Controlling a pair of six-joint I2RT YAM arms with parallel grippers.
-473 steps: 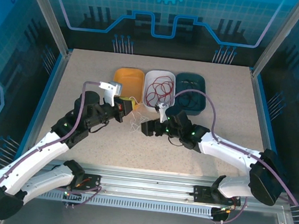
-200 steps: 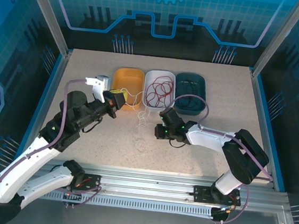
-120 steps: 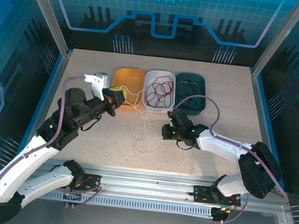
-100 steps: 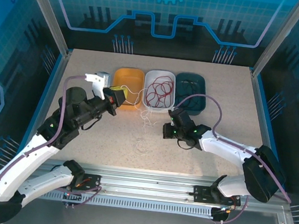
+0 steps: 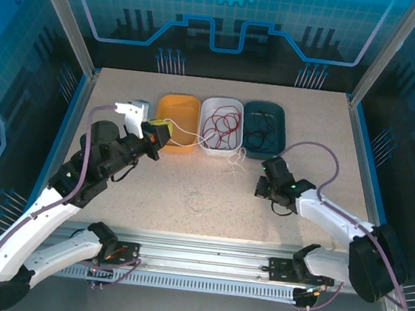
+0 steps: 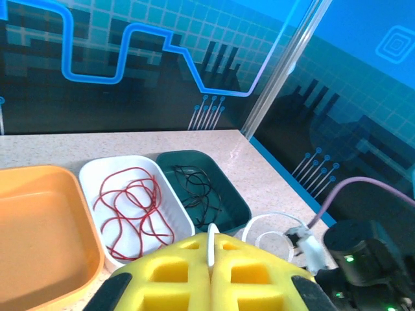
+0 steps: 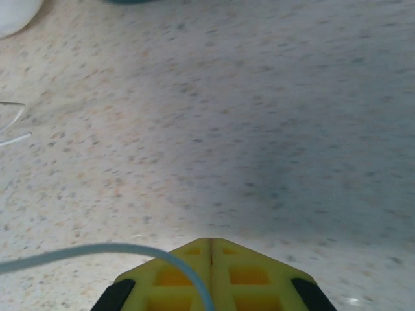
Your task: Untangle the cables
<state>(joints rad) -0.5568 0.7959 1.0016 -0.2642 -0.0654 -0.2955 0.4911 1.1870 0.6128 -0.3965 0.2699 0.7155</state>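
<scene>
Both pairs closed: left fingers (image 6: 211, 277) pinched whitish cable (image 6: 211, 238) at tips — right fingers (image 7: 211, 259) pinched it above counter (image 7: 272, 97).

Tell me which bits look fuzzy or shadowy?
Right wrist view: the right gripper and the pale cable it pinches are fuzzy, and a grey shadow lies on the table. Left wrist view: the left gripper is fuzzy, the red cable clear. Top external view: evenly lit.

Pale cable (image 7: 97, 248) across open tabletop (image 5: 321, 130)
</scene>
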